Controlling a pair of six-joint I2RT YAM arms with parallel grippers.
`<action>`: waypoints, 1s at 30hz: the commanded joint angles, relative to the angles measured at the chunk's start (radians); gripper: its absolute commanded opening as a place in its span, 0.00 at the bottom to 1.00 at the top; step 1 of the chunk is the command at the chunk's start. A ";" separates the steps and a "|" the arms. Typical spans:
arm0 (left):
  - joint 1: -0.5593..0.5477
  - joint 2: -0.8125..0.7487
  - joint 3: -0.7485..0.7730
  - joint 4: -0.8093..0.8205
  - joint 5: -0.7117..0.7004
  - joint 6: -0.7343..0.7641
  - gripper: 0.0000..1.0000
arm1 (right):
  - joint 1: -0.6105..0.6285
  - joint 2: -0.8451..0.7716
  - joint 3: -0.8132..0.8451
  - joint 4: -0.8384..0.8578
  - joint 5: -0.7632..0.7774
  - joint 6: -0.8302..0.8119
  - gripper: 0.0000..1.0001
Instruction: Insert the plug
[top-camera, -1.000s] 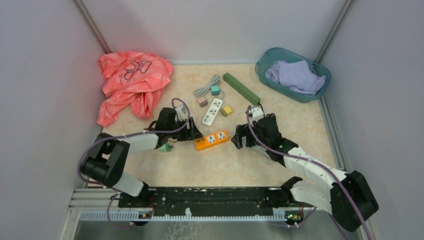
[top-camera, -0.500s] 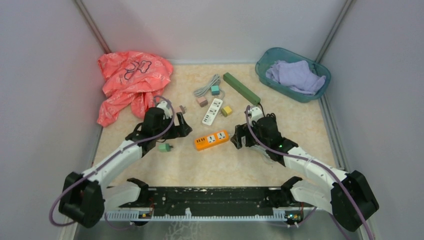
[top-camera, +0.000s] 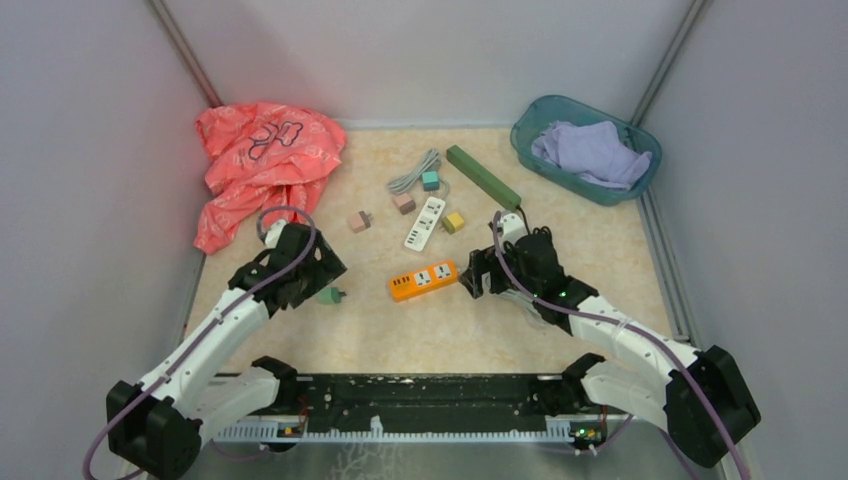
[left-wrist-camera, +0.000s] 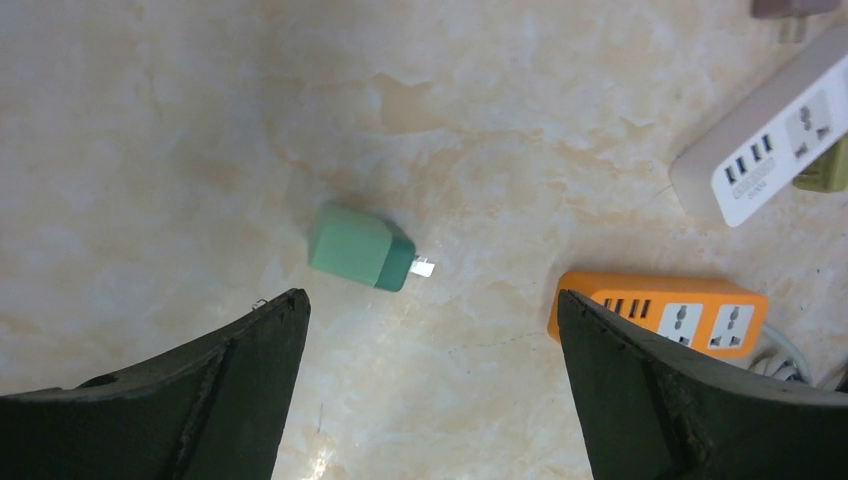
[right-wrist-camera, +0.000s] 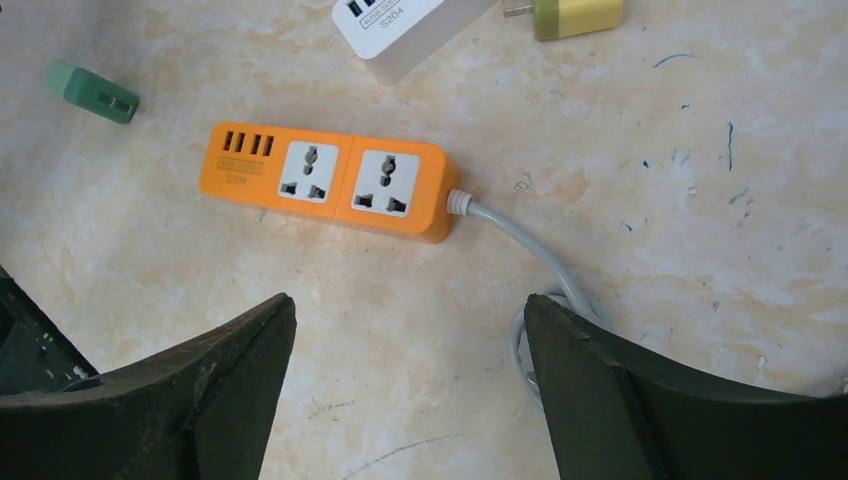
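1. Landmark: the orange power strip (top-camera: 424, 280) lies flat on the table, sockets facing up, with its grey cord leaving the right end.
2. Task item: the green plug (top-camera: 328, 295) lies on its side on the table to the left of the orange power strip. The two are apart, and its metal prongs point toward the strip.
3. The left gripper (left-wrist-camera: 428, 300) is released, its fingers spread wide and grasping nothing. It sits left of the strip, with the green plug on the table just beyond its fingertips.
4. The right gripper (right-wrist-camera: 407, 305) is also spread and grasps nothing. It hovers at the strip's cord end, not touching it.
5. Container: a teal basket (top-camera: 523, 148) stands well behind and to the right of the strip. It holds a crumpled lavender cloth (top-camera: 592, 152); anything beneath the cloth cannot be seen.
6. Just behind the strip lies a white power strip (top-camera: 425, 222), with a yellow plug (top-camera: 454, 222) beside it.
7. A coral bag (top-camera: 262, 165) lies well behind and to the left of the strip.
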 joint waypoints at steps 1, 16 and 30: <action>0.003 -0.006 0.010 -0.194 -0.074 -0.286 0.98 | 0.013 -0.028 0.011 0.067 -0.018 -0.025 0.84; 0.003 0.230 0.054 -0.233 -0.032 -0.491 0.95 | 0.013 -0.031 -0.013 0.085 -0.021 -0.047 0.84; 0.003 0.412 0.069 -0.140 -0.030 -0.529 0.70 | 0.013 -0.030 -0.018 0.084 -0.026 -0.056 0.84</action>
